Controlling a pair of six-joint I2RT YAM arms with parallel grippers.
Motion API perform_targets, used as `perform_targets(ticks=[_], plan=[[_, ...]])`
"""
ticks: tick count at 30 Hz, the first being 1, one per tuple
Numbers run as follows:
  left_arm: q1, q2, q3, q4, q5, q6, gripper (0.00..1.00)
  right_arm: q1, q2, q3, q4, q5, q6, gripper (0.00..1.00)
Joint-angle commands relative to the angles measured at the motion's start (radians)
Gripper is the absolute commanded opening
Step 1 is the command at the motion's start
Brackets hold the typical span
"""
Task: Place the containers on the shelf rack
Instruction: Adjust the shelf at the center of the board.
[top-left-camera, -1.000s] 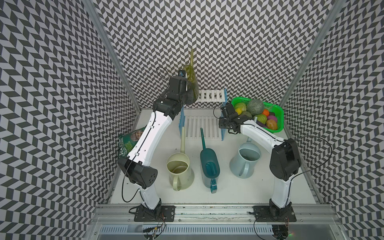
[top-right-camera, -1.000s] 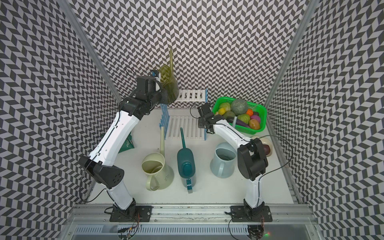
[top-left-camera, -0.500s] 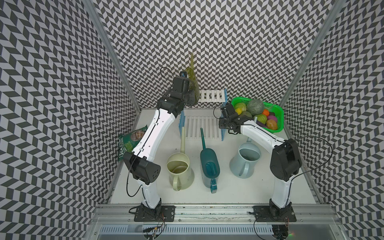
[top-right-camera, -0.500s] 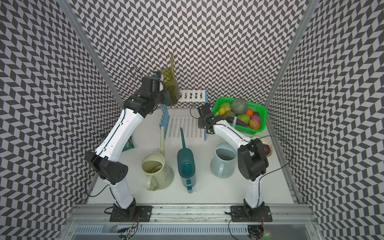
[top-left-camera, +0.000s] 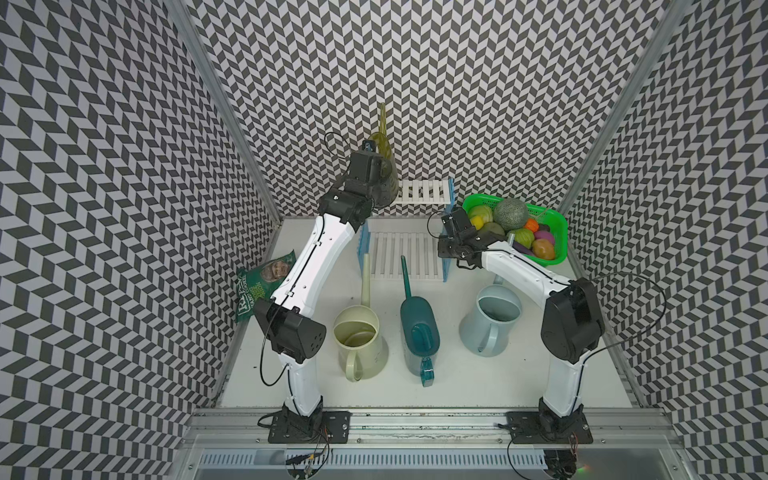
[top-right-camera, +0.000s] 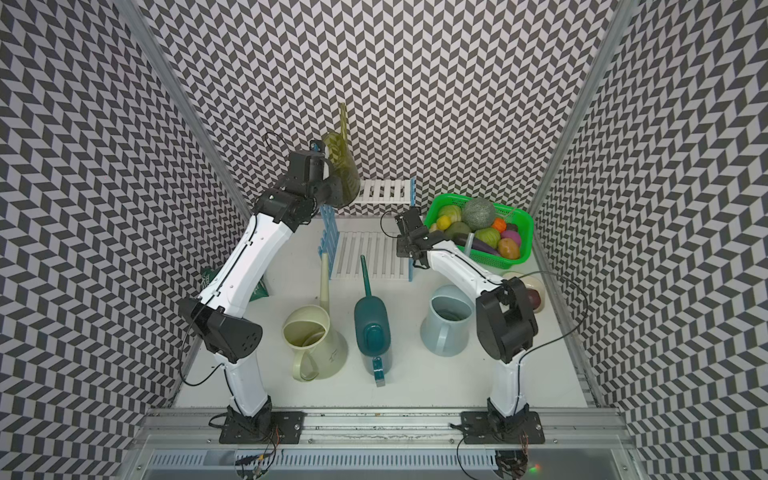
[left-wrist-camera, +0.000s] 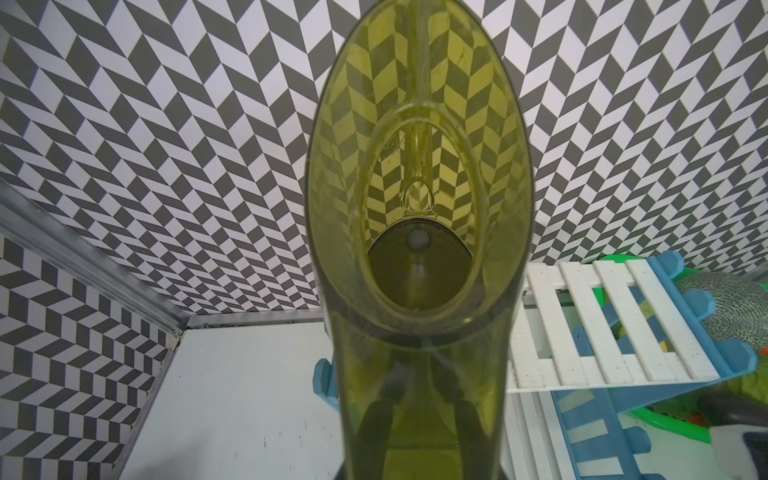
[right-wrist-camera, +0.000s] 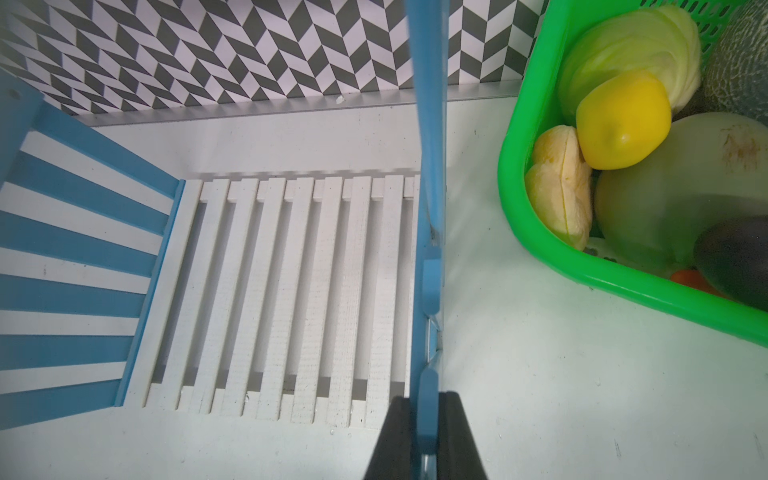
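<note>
My left gripper (left-wrist-camera: 419, 415) is shut on the translucent olive-green watering can (top-left-camera: 384, 166) (top-right-camera: 340, 166) (left-wrist-camera: 419, 208). It holds the can in the air, spout up, over the left end of the shelf rack's top shelf (top-left-camera: 422, 193) (top-right-camera: 384, 193). Its fingers (left-wrist-camera: 378, 415) show as dark shapes through the can's wall. My right gripper (right-wrist-camera: 427, 436) (top-left-camera: 448, 249) is shut on the rack's right blue side panel (right-wrist-camera: 430, 166), beside the lower shelf (right-wrist-camera: 291, 270). In front of the rack stand the cream can (top-left-camera: 359, 332), the dark teal can (top-left-camera: 419, 328) and the pale blue can (top-left-camera: 492, 320).
A green mesh basket (top-left-camera: 557, 232) of produce sits right of the rack, close to my right wrist. A green chip bag (top-left-camera: 262, 282) lies by the left wall under my left arm. A small bowl (top-right-camera: 534, 291) sits behind my right elbow.
My left arm has stretched further back, carrying the olive-green can slightly toward the rack's top shelf. The right arm and the other cans have not moved.
</note>
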Motion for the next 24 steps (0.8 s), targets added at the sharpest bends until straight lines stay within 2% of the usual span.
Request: perform_targets(ticks=[1,6,15,19,24], plan=[[-0.007,0.006,0.037,0.052,-0.014,0.008,0.33,0.015,-0.036,-0.012,0.002,-0.001,-0.039,0.11],[-0.007,-0.005,0.029,0.051,-0.009,0.013,0.42,0.015,-0.040,-0.008,0.007,-0.005,-0.037,0.15],[-0.010,-0.028,0.015,0.048,0.022,0.010,0.46,0.015,-0.046,0.009,0.002,-0.014,-0.040,0.21],[-0.011,-0.047,0.004,0.049,0.023,0.013,0.48,0.015,-0.056,0.014,-0.004,-0.019,-0.045,0.30],[-0.012,-0.089,-0.026,0.049,0.032,0.030,0.56,0.015,-0.082,0.024,-0.002,-0.022,-0.054,0.42]])
